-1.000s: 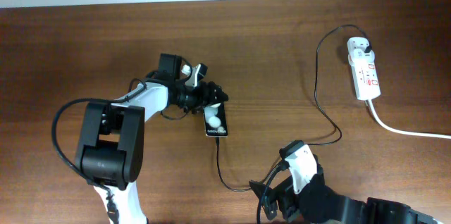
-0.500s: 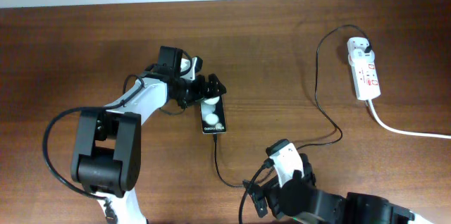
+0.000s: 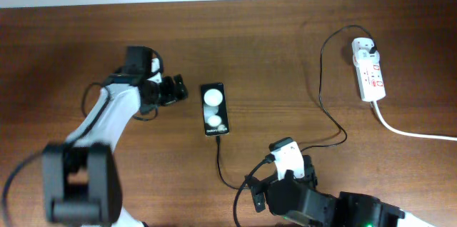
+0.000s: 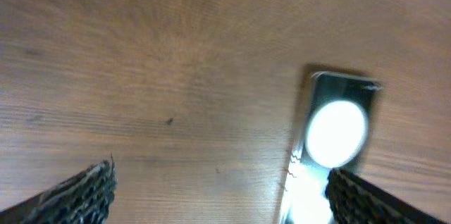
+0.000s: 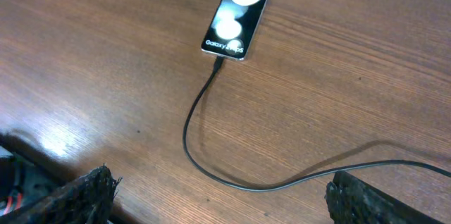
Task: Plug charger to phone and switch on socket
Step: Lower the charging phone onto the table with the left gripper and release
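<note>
Phone (image 3: pixel 214 108) flat on table (image 3: pixel 285 56), charger (image 3: pixel 319 84) tip meeting its lettered end.
Cable loops down, right, then up to the black plug at the far end of socket (image 3: pixel 369 70), well right of phone. Left gripper (image 3: pixel 178 90) just left of phone, apart from it, fingers spread, holding nothing. Right gripper (image 5: pixel 218 178) above the cable loop, fingers spread wide, holding nothing.

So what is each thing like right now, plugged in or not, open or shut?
phone: lying flat on the table, charger tip plugged into its lettered end.
charger: one end in the phone, black plug in the socket.
socket: holds the charger's plug; switch too small to tell on or off.
left gripper: open, empty, beside the phone.
right gripper: open, empty.
</note>
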`<state>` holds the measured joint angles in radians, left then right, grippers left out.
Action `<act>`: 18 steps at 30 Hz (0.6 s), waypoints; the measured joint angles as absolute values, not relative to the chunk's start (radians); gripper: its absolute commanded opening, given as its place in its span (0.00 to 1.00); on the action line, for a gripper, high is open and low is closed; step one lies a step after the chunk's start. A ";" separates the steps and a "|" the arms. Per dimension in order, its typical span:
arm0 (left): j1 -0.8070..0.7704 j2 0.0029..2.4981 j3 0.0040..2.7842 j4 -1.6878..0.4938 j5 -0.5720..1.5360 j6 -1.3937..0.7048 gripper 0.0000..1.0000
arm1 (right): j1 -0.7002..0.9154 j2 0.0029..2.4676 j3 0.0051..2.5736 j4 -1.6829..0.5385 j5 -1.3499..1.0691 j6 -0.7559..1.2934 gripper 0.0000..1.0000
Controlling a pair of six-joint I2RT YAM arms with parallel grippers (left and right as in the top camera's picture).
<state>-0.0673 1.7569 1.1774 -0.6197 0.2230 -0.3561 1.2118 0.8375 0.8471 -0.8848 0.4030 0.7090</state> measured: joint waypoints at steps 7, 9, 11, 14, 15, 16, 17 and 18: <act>-0.066 1.151 1.178 -0.937 0.129 -0.253 0.99 | 1.212 1.042 0.847 -0.863 0.373 0.711 0.99; -0.066 1.022 1.178 -1.029 0.115 -0.233 0.99 | 1.212 1.066 0.847 -0.857 0.373 0.744 0.99; -0.066 0.888 1.178 -1.120 0.106 -0.216 0.99 | 1.211 1.070 0.847 -0.860 0.373 0.817 0.99; -0.066 0.761 1.179 -1.221 0.099 -0.205 0.99 | 1.212 1.071 0.847 -0.859 0.373 0.943 0.99; -0.066 0.720 1.179 -1.264 0.099 -0.202 0.99 | 1.211 1.071 0.847 -0.859 0.373 0.981 0.99; -0.066 0.702 1.179 -1.286 0.100 -0.202 0.99 | 1.212 1.071 0.847 -0.859 0.373 0.996 0.99; -0.066 0.687 1.179 -1.319 0.099 -0.201 0.99 | 1.212 1.071 0.847 -0.858 0.373 1.005 0.99; -0.066 0.671 1.179 -1.348 0.099 -0.201 0.99 | 1.212 1.071 0.847 -0.859 0.375 1.012 0.99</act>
<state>-0.0658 0.6708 1.1793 -1.3483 0.0994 -0.2012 1.2118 1.0706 0.8471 -0.8585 0.3748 1.0119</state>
